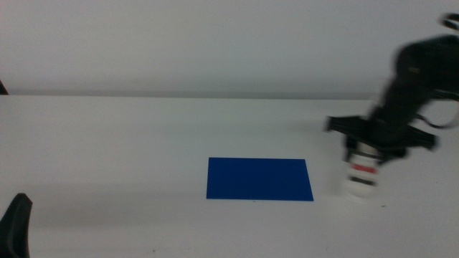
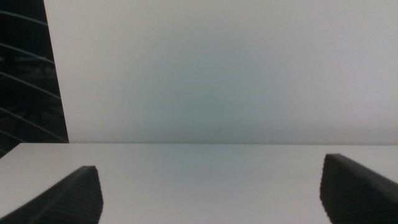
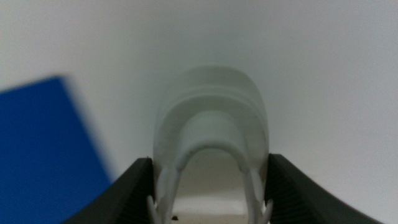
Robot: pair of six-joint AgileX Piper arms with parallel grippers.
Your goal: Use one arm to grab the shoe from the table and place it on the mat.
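The mat [image 1: 259, 179] at lower centre is deep plain blue on the white table [image 1: 107, 143]. At right, the blurred shoe [image 1: 361, 174] is white with what looks like a red band, beneath the black arm [image 1: 416, 79].

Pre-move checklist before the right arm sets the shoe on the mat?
1. Grip: right hand has its jaws closed on both sides of the shoe: ok.
2. Shoe off the table: cannot tell, middle view is motion-blurred.
3. Shoe over the mat: not ok, it is right of the mat's right edge.
4. Mat surface bare: ok.
5. Left hand out of the path, at the bottom left corner, jaws open: ok.
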